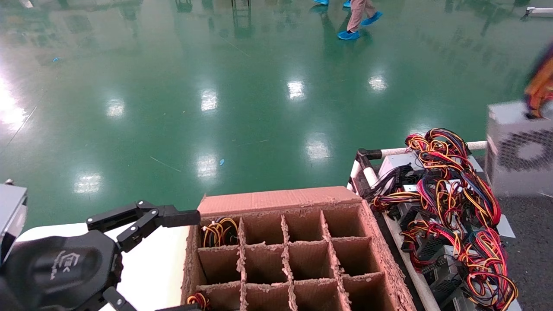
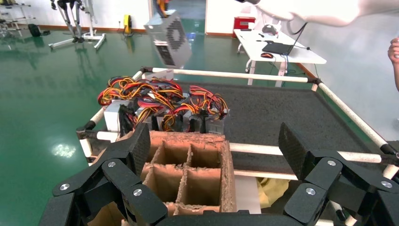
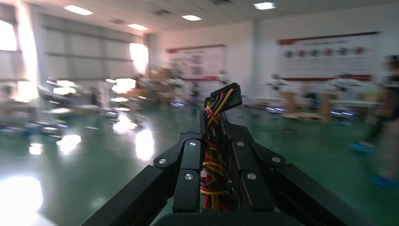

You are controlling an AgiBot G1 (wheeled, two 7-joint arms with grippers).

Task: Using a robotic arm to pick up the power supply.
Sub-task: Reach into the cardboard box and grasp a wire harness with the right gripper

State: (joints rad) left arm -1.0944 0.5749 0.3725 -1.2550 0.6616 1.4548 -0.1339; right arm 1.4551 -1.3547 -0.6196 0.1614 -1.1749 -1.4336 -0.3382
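A silver-grey power supply (image 1: 518,147) with a round perforated vent hangs in the air at the far right, above the cart. It dangles from its bundle of red, yellow and black wires (image 1: 540,90). In the right wrist view my right gripper (image 3: 212,113) is shut on that wire bundle (image 3: 212,162), which runs between its fingers. The left wrist view shows the same power supply (image 2: 168,37) swinging tilted above the pile, with the white robotic arm (image 2: 320,9) at the top. My left gripper (image 1: 192,263) stands open at the lower left, beside the cardboard box, holding nothing.
A cardboard box (image 1: 281,201) with divider cells stands in front of me; two left cells hold wires (image 1: 220,233). Right of it, a cart with white tube rails (image 1: 432,151) carries a pile of power supplies (image 1: 449,216) under tangled wires. A person (image 1: 358,17) walks on the green floor.
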